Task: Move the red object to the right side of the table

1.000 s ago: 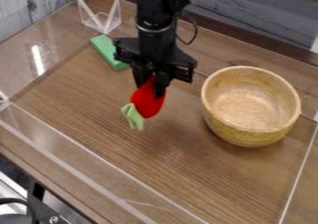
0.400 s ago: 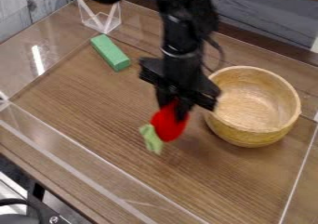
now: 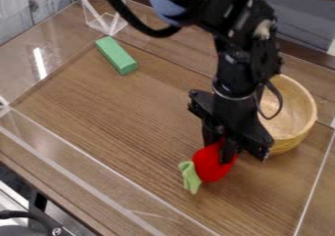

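Tool clamped on red object, leafy end lower-left, nr bowl.

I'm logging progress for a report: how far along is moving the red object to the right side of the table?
Done: the red object is picked up, clamped in the tool. In hand: it hangs low over the table, in front of the wooden bowl and far from the green block at the left. Left: setting it down and letting go.
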### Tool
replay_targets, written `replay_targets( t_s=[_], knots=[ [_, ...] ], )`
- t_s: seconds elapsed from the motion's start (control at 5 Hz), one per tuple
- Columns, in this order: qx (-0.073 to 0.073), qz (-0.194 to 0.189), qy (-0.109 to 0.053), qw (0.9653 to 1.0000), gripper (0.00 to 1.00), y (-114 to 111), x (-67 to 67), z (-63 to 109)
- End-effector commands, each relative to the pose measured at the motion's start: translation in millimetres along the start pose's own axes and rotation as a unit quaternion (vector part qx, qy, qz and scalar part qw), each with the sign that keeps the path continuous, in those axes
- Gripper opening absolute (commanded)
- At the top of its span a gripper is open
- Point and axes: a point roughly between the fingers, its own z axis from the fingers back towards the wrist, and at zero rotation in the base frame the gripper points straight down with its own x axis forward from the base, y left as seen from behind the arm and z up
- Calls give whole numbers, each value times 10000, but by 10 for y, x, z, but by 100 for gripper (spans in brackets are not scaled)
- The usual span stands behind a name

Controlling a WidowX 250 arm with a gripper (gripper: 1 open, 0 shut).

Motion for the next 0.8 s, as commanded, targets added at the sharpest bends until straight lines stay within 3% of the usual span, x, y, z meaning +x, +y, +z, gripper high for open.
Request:
replay_targets(
  t_s=[0.0, 0.4, 0.6],
  knots=[
    [15, 333, -142, 9993, 0, 38, -58, 86],
    [24, 961, -161, 9952, 0, 123, -186, 171],
    [-12, 958, -146, 9953, 0, 131, -166, 188]
  ],
)
